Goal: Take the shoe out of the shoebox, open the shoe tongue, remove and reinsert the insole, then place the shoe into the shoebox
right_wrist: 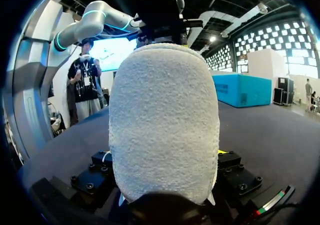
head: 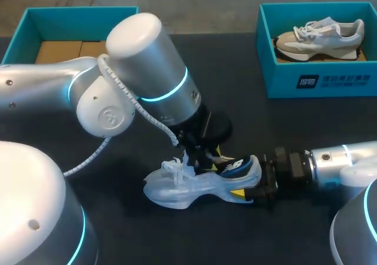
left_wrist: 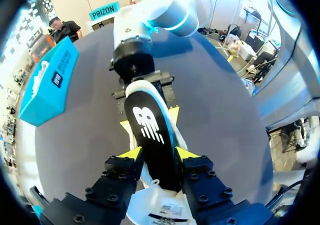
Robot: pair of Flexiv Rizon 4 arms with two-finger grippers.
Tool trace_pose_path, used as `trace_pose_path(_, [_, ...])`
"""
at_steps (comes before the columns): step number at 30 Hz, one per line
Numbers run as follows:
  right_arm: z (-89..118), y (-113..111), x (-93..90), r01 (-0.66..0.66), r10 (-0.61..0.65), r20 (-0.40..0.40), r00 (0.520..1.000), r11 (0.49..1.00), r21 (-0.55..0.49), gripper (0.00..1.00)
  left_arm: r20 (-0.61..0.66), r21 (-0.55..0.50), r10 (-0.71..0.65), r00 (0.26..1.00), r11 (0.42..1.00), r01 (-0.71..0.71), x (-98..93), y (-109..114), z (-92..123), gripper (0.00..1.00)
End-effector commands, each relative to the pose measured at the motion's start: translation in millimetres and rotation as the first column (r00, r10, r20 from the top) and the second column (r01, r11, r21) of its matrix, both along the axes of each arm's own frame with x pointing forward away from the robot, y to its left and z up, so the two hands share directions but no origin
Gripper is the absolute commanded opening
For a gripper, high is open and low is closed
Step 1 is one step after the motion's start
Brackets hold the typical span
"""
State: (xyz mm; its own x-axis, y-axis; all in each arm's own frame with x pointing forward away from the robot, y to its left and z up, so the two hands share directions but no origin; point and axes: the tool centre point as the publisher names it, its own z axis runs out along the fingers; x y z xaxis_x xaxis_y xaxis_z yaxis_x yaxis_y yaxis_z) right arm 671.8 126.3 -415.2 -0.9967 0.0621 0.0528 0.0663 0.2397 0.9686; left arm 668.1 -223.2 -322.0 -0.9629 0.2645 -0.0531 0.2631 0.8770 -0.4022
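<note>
**Q:** What is on the table, going left to right?

**A:** On the dark table (head: 283, 123), an open teal shoebox (head: 17, 35) sits at eleven o'clock with only cardboard showing inside. The pale shoe (head: 188, 185) is out of any box and is held upright near six o'clock, its toe toward nine. A second teal box (head: 318, 79) at one o'clock holds a beige shoe (head: 321, 38).

**Q:** What are the hands doing?

**A:** The left gripper (left_wrist: 158, 153) comes down over the shoe's opening. Its yellow tips press both edges of the black insole (left_wrist: 149, 130), so it is grasping the insole. The right gripper (head: 259, 185) reaches in from three o'clock and clamps the heel, steadying the shoe.

**Q:** Which step is this?

**A:** It looks like the insole step. I cannot tell whether the insole is being drawn out or pushed back in.

**Q:** What does the next move need?

**A:** Probably a firm hold at the heel while the left gripper guides the insole along the length of the shoe, keeping it flat so it does not buckle. Returning the shoe to a shoebox is not yet done.
</note>
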Motion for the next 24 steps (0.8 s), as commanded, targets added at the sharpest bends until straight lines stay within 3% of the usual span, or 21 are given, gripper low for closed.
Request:
trace_pose_path(1, [-2.2, -0.3, -0.5, 0.002, -0.002, 0.001, 1.000, 1.000, -0.003, 0.00, 0.032, -0.015, 0.014, 0.999, 1.000, -0.014, -7.5, 2.2, 6.7, 0.44])
trace_pose_path(4, [-2.2, -0.3, -0.5, 0.002, -0.002, 0.001, 1.000, 1.000, -0.003, 0.00, 0.044, -0.024, 0.022, 0.999, 0.999, -0.021, -8.1, -4.7, 5.9, 0.50])
trace_pose_path(24, [-2.2, -0.3, -0.5, 0.002, -0.002, 0.001, 1.000, 1.000, -0.003, 0.00, 0.093, -0.039, 0.145, 0.985, 0.989, -0.142, -6.2, -37.8, -9.1, 0.47])
